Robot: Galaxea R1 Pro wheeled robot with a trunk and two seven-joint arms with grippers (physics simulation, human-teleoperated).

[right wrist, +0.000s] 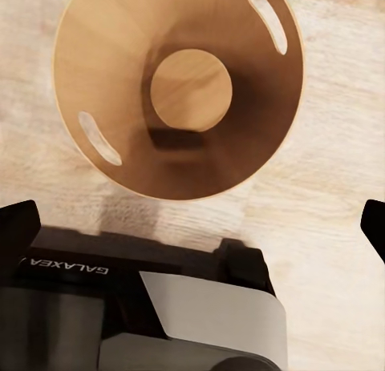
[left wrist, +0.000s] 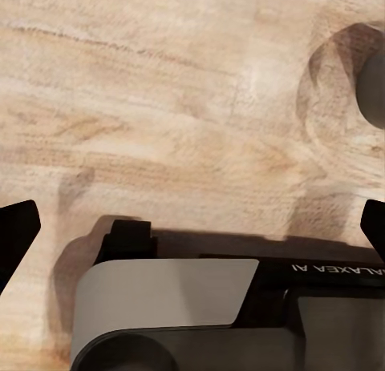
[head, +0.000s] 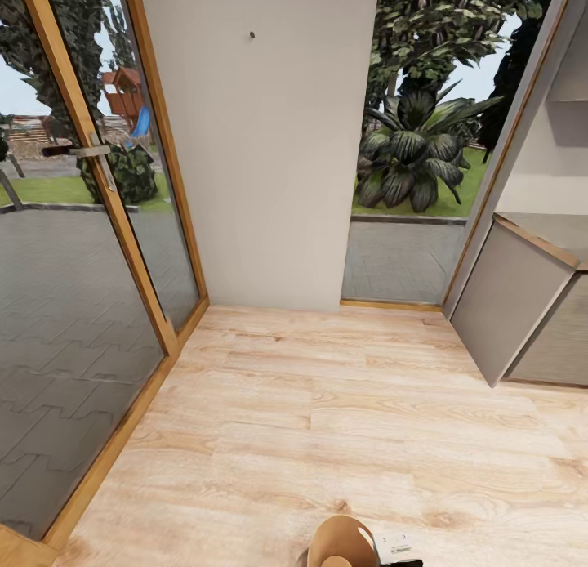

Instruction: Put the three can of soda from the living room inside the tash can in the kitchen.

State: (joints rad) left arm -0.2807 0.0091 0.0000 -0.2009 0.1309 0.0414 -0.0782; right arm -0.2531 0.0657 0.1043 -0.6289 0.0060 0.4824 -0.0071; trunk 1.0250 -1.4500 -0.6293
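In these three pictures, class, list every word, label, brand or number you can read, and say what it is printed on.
"GALAXEA AI", white letters, upside down, on the dark robot body seen in the left wrist view.
"GALAXEA", upside down and cut off by the gripper's left finger, on the dark robot body in the right wrist view.
Small white label beside the bin in the head view: too small to read.

A broad stretch of pale wood floor (head: 327,436) lies open ahead. A glass door (head: 73,289) in a wooden frame closes the left side, with its handle (head: 86,151) sticking into the room. A plain wall panel (head: 261,142) blocks the way straight ahead, and a grey cabinet (head: 510,305) with a counter (head: 547,232) top juts in from the right. Near the robot, the bin (right wrist: 180,90) stands on the floor with its mouth open upward and unobstructed under the right gripper (right wrist: 192,227), whose dark fingers (right wrist: 16,231) are spread wide apart.
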